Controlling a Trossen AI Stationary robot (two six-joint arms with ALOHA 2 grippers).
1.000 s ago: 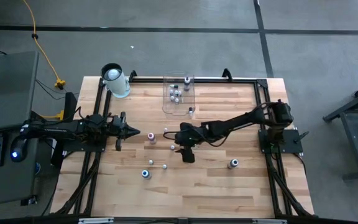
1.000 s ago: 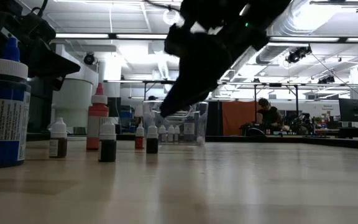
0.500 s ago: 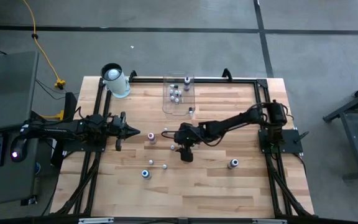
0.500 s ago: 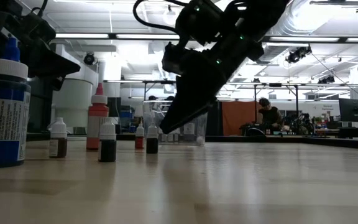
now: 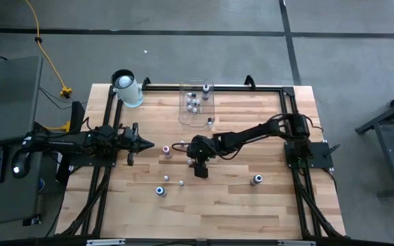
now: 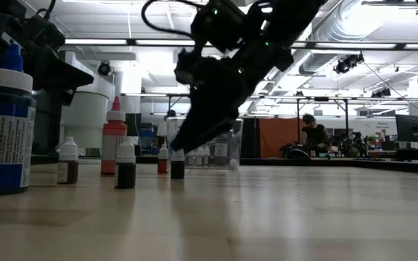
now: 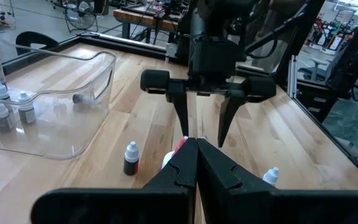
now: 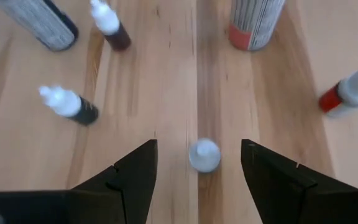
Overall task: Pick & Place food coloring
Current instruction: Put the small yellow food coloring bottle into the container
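Right pincer point(image 5: 195, 166) poised near mid-surface, fingers spread wide and gripping nothing, straddling one small white-capped food coloring bottle point(image 8: 204, 155) standing upright between the fingertips without visible contact. Same pincer seen head-on from the left wrist point(image 7: 202, 121), both fingers pointing down at the wooden surface point(image 5: 252, 205). Left pincer point(image 5: 147, 146) parked toward the left edge, fingers fully closed, empty. Other food coloring bottles scattered over the surface: a pink-red one point(image 5: 167, 152) just ahead of the left pincer, a blue-capped one point(image 5: 161, 191) nearer the front edge with a tiny one point(image 5: 180, 182) beside it, another point(image 5: 256, 180) off toward the right. Several more standing inside the clear bin point(image 5: 197, 120) at the far edge, with a single small bottle point(image 5: 210, 121) at its corner. White cylinder point(image 5: 126, 89) at the far left corner, well apart from both pincers. In the low view, a large blue-capped bottle point(image 6: 4, 130) close at hand, a tall red bottle point(image 6: 113, 141) and small dark ones farther back.
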